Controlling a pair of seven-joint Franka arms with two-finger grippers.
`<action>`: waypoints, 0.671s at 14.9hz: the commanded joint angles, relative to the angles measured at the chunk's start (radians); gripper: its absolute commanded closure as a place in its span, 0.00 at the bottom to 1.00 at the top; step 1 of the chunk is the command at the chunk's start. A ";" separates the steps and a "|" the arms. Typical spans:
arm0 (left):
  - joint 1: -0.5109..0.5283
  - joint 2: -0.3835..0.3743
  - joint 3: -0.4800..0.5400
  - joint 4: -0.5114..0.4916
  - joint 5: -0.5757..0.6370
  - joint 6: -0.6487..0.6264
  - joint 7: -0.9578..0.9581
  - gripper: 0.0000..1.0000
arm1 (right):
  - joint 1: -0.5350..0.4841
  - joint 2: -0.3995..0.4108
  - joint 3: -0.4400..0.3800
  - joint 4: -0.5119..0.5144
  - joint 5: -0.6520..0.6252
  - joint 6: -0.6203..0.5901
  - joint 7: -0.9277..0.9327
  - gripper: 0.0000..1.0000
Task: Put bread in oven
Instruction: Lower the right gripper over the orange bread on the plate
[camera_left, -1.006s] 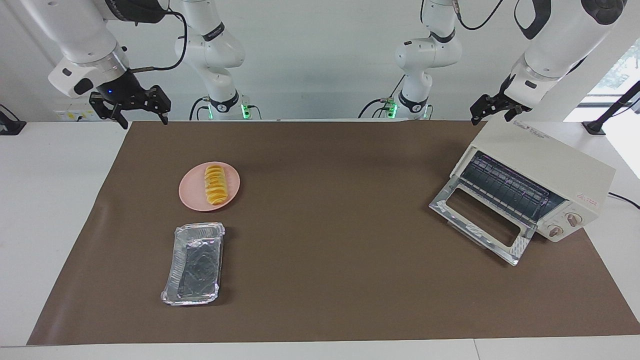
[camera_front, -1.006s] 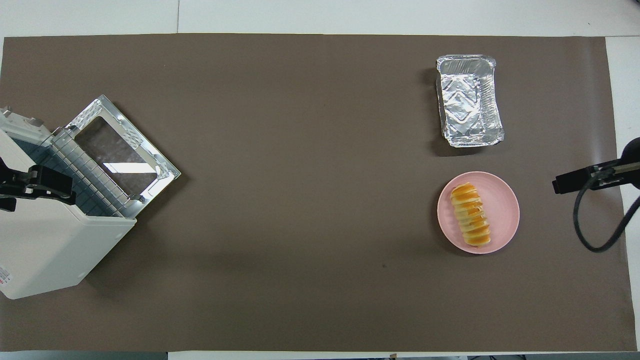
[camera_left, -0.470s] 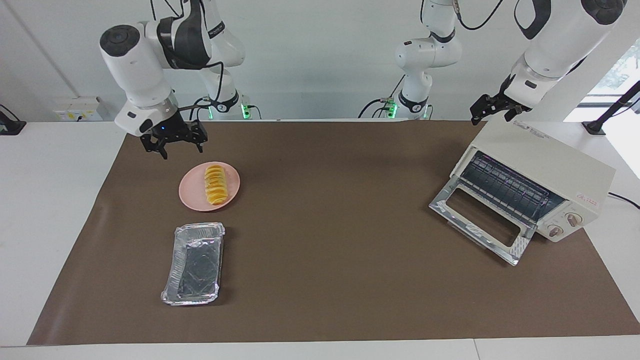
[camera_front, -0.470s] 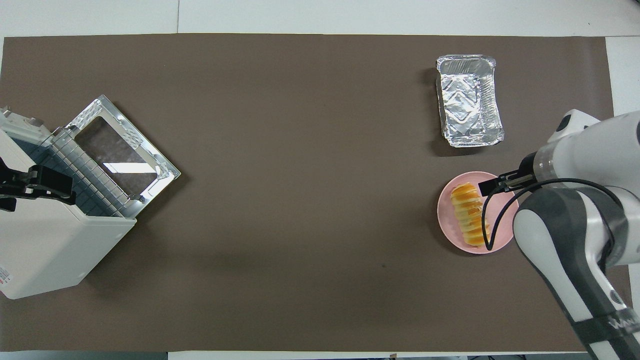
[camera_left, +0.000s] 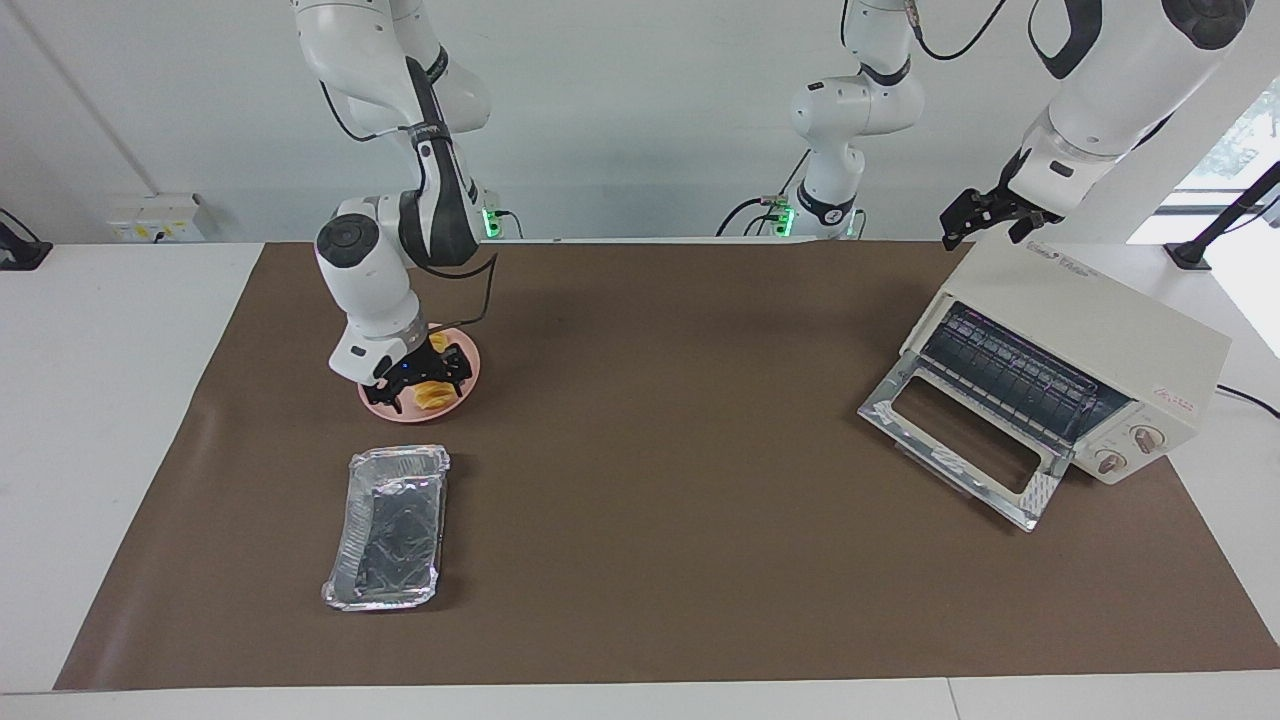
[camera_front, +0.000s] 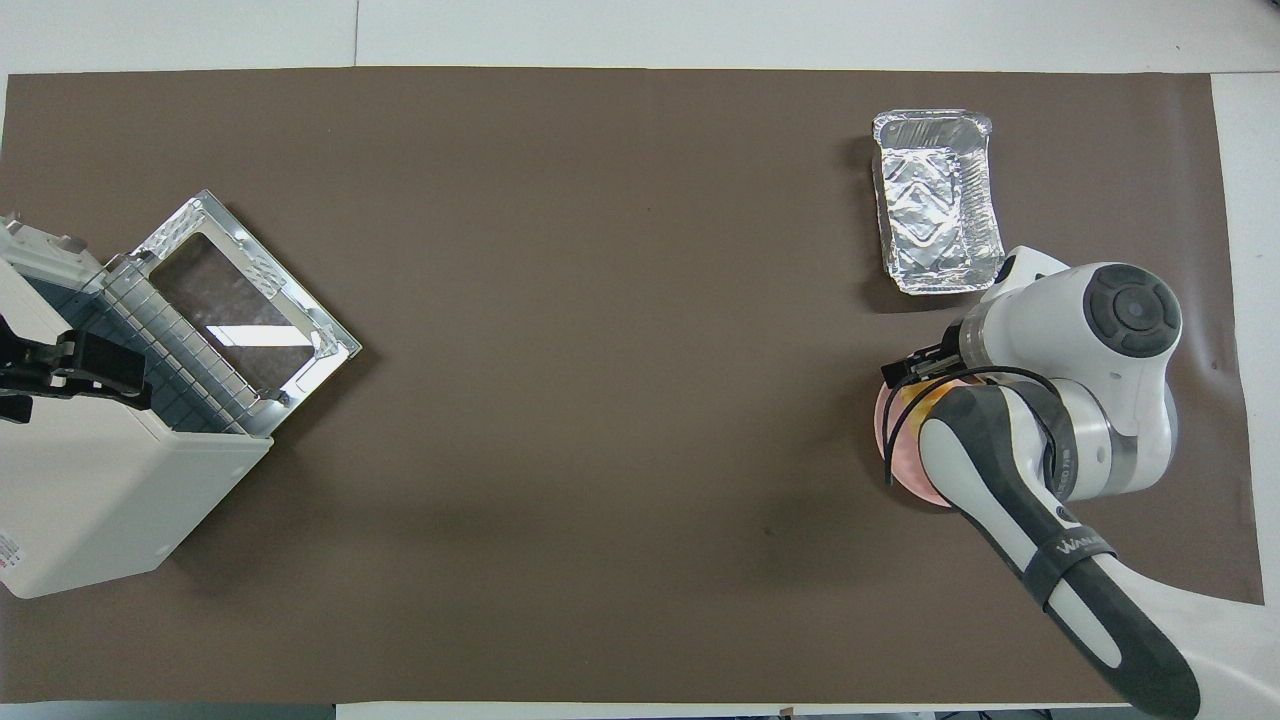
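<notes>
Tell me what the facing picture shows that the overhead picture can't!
Only the facing view clearly shows the bread on the pink plate, with the open right gripper low over it, and the oven's knobs. Only the overhead view shows the top of the right arm covering most of the bread and most of the plate. Both show the foil tray, farther from the robots than the plate, the oven with its door dropped open at the left arm's end, and the open left gripper waiting over the oven.
</notes>
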 joint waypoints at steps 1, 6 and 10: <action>0.012 -0.022 -0.001 -0.019 -0.020 0.017 0.005 0.00 | -0.007 0.014 0.000 -0.007 0.003 0.012 -0.059 0.00; 0.012 -0.020 -0.001 -0.019 -0.020 0.017 0.005 0.00 | -0.017 0.003 -0.002 0.024 0.003 -0.071 -0.125 0.00; 0.012 -0.022 -0.001 -0.019 -0.020 0.017 0.005 0.00 | -0.027 0.000 -0.002 0.022 0.003 -0.093 -0.160 0.00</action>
